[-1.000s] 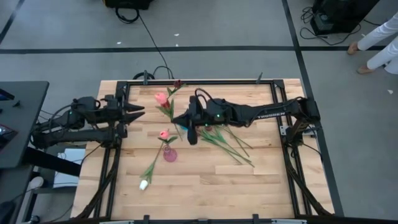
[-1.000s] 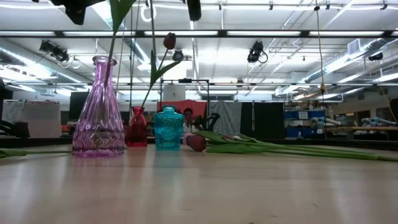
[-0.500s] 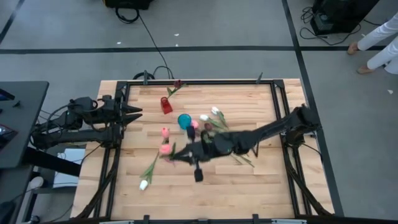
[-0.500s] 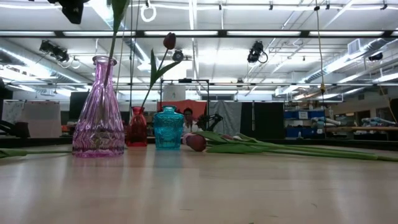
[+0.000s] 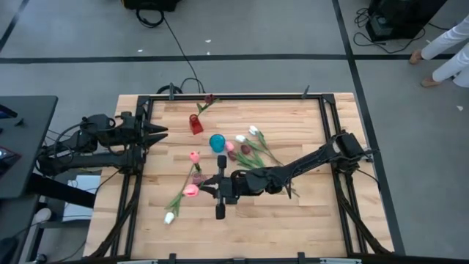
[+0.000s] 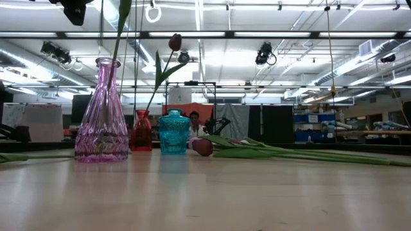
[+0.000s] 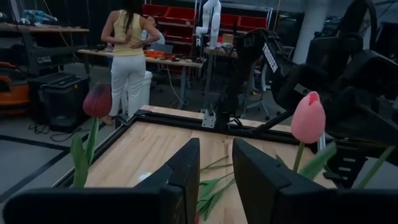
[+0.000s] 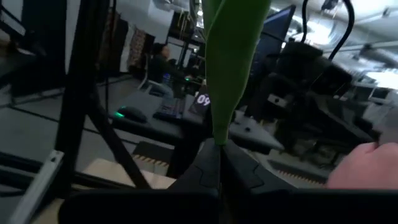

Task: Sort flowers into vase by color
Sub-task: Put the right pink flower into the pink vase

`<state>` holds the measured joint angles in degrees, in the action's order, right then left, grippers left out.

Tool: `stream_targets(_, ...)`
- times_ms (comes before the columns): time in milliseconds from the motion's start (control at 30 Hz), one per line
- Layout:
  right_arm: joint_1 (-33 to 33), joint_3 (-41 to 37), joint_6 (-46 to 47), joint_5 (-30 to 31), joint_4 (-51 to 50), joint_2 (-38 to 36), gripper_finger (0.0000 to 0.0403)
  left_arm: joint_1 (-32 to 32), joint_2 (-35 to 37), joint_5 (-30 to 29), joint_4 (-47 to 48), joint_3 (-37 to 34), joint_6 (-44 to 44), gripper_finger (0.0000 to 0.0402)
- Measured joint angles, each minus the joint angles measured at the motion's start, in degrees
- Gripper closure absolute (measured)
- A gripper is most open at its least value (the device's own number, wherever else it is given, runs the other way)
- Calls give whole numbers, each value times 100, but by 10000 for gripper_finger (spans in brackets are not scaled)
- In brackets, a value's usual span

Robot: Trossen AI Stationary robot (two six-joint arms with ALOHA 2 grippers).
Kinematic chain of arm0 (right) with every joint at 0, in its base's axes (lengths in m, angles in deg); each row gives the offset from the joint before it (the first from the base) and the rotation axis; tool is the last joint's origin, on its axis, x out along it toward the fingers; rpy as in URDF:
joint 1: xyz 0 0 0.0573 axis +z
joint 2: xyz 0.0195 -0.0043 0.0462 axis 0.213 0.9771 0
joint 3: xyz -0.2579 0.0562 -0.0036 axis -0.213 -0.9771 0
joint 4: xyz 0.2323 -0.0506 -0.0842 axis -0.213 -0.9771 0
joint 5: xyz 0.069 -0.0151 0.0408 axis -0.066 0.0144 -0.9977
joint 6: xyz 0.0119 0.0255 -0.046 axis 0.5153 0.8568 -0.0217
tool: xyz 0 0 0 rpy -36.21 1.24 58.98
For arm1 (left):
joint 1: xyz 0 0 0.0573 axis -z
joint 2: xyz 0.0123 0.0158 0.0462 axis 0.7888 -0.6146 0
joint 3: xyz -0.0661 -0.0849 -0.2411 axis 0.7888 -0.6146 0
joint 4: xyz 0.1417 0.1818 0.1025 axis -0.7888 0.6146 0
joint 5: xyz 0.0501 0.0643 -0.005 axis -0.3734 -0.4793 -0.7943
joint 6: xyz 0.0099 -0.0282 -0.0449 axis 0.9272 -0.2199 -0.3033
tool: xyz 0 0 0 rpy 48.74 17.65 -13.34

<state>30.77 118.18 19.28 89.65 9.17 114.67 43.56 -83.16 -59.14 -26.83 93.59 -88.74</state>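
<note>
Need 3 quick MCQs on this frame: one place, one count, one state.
1. Where is the left end effector?
A. over the teal vase
B. at the table's left edge
C. over the loose flowers

2. How many vases stand on the table?
A. two
B. three
C. four

3. The right end effector is:
A. wide open and empty
B. shut on a vase neck
C. shut on a flower

Key: 1 B, the left end effector sits by the left frame rail. 2 B, pink vase, red vase, teal vase. 3 C, the right end effector pinches the pink flower.
</note>
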Motion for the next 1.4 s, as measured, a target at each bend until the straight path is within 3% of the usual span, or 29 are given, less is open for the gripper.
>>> stream_targets(300,-169,0,-341,-206,-152,51,393,0,0,-18,143,-2,-294,300)
stream_targets(533,-372,0,216,-201,-616,54,386,0,0,-20,165,-2,-335,300)
stream_targets(933,-558,21,1471,-288,-1795,-76,278,-1,-2,-20,708,-4,-754,300)
stream_targets(1400,-387,1671,1856,-303,-4776,-355,222,-2,-2,294,819,-4,-847,300)
